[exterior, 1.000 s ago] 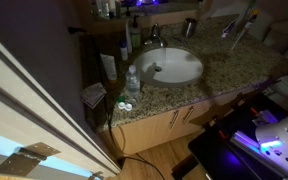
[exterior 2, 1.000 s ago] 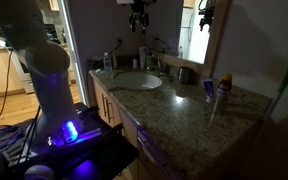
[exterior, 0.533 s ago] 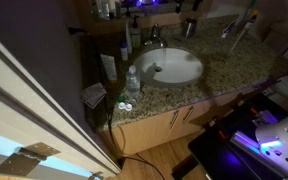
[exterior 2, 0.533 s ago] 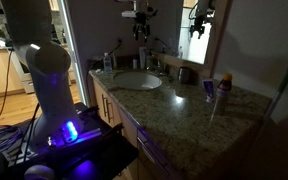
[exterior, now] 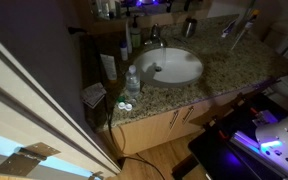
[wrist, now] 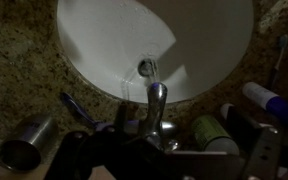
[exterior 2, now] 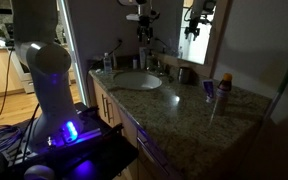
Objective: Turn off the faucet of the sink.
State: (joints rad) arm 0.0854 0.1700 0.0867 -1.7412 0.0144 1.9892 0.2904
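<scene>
Granite, brown and speckled, makes up the desk (exterior: 234, 65) that rings the white oval sink (exterior: 174, 66).

From my wrist camera, looking straight down, the far left holds a grey metal cup (wrist: 24, 145) with its open mouth facing the lens. Just right of it lies a blue-handled thing (wrist: 72, 103) that I cannot make out well enough to name. In the middle stands the faucet (wrist: 156, 100), small and chrome. Its short spout reaches over the basin's edge toward the dark drain (wrist: 146, 68). I can see from here that water is running.

The hand (wrist: 169, 145) is released. Its dark fingers (wrist: 84, 150) show at the bottom of the wrist view, spread wide to either side of the faucet and gripping nothing. Further right on the granite sit a green container (wrist: 209, 130) and then a white tube (wrist: 264, 98) near the edge of the picture.

In an exterior view, a clear bottle (exterior: 132, 82) stands on the desk's front rim, just left of the sink. The faucet sits at the back of the basin.

In an exterior view, the white arm (exterior 2: 44, 70) rises on the left. The hand hangs above the faucet, apart from it, and is pointed down.
</scene>
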